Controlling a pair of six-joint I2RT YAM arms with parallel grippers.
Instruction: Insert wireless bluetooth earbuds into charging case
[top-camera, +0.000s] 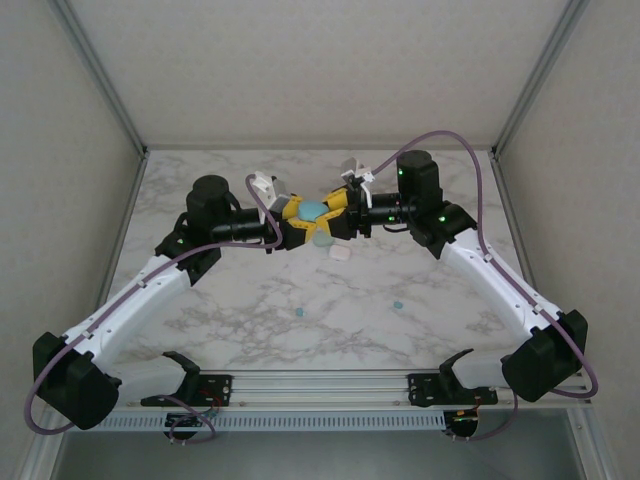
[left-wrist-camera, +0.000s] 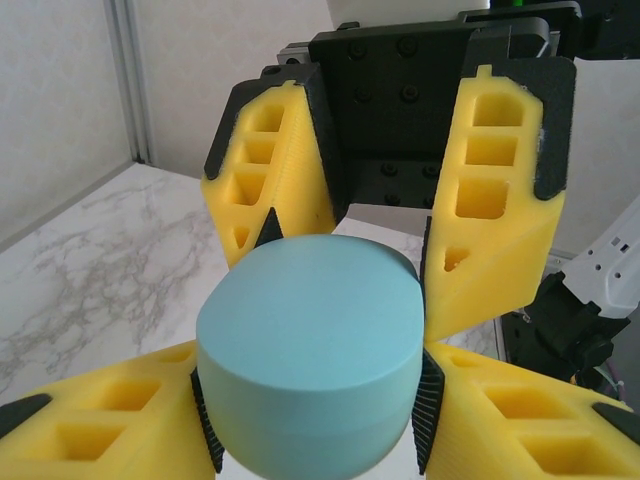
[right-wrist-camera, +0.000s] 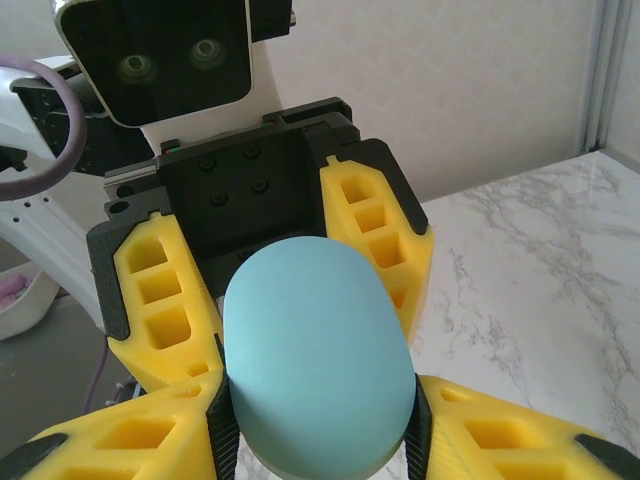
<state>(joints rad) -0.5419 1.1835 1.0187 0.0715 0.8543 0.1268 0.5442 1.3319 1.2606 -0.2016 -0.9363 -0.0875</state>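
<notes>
A teal-blue charging case (top-camera: 313, 211), lid shut, hangs above the middle of the marble table (top-camera: 220, 300). Both grippers meet on it nose to nose. My left gripper (top-camera: 297, 217) comes from the left, and its black pads press the case's (left-wrist-camera: 310, 340) two sides in the left wrist view. From the right, my right gripper (top-camera: 336, 208) clamps the case (right-wrist-camera: 315, 360) across its narrow width. The right gripper's yellow fingers (left-wrist-camera: 270, 180) stand behind the case in the left wrist view. Two tiny teal earbuds (top-camera: 398, 303) (top-camera: 298, 312) lie on the table nearer the front.
A pale green rounded piece (top-camera: 322, 239) lies just below the joined grippers, and a white one (top-camera: 340, 254) sits beside it. Grey walls close in the table at the left, right and back. The rail with both arm bases (top-camera: 320, 385) runs along the front edge.
</notes>
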